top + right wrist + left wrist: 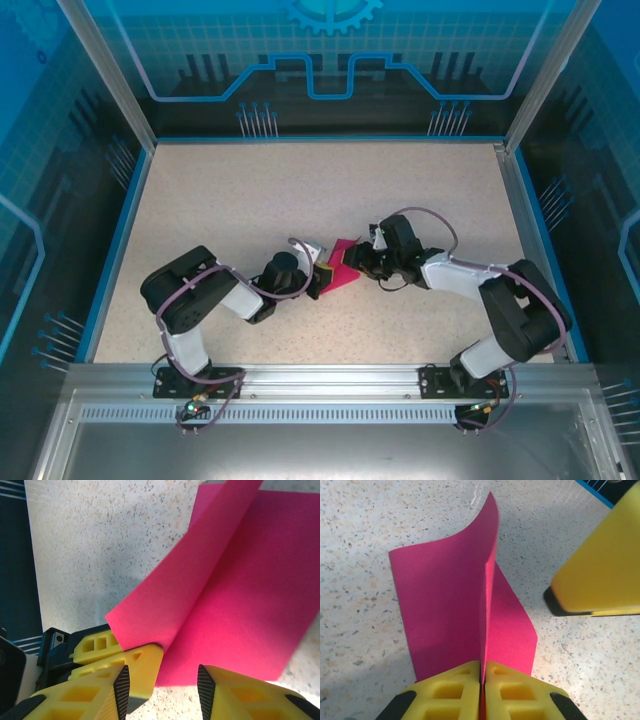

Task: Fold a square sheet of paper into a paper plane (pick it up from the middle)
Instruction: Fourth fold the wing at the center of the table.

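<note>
The magenta-pink sheet of paper (343,265) lies near the middle of the speckled table (250,200), between the two grippers. It is folded along a raised centre crease, one flap standing up and curling over at its far tip, the other flap flat on the surface (450,610). The left gripper (482,672) is clamped on the near end of that crease, its yellow pads pressed together with the paper between them. The right gripper (162,680) sits just beside the opposite edge of the paper (240,590), jaws apart, gripping nothing. One of its yellow fingers (600,575) hangs close to the flat flap.
</note>
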`<state>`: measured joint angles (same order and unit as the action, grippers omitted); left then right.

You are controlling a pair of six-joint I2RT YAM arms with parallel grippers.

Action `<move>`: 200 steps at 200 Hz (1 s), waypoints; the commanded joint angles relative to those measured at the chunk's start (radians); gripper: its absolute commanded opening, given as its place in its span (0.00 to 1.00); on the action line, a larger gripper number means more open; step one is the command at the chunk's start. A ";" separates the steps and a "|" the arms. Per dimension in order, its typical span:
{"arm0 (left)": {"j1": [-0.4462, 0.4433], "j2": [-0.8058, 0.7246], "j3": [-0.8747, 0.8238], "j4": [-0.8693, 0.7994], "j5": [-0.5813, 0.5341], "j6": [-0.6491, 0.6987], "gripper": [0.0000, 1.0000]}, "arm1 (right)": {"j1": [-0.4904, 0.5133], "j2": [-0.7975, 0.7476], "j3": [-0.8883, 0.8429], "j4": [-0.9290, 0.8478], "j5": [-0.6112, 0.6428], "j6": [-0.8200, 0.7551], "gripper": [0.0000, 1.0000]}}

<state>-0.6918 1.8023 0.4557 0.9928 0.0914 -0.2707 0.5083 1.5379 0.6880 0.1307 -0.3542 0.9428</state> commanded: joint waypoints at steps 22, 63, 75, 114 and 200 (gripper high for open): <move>0.011 -0.036 0.037 -0.072 0.051 -0.207 0.11 | -0.019 0.066 0.037 0.055 -0.085 -0.107 0.43; 0.020 -0.037 0.030 -0.045 0.027 -0.302 0.11 | -0.023 0.131 0.080 0.041 -0.118 -0.153 0.46; 0.021 -0.026 0.028 -0.039 0.019 -0.327 0.10 | -0.025 0.148 0.090 0.033 -0.127 -0.157 0.47; 0.025 0.011 0.020 0.001 0.024 -0.388 0.11 | -0.027 0.166 0.105 0.002 -0.099 -0.150 0.51; 0.040 0.023 0.020 -0.012 0.056 -0.439 0.12 | -0.037 0.233 0.160 -0.061 -0.077 -0.148 0.57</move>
<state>-0.6609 1.8080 0.4694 0.9699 0.1215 -0.6827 0.4881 1.7458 0.8150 0.1123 -0.4385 0.8101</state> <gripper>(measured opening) 0.118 0.566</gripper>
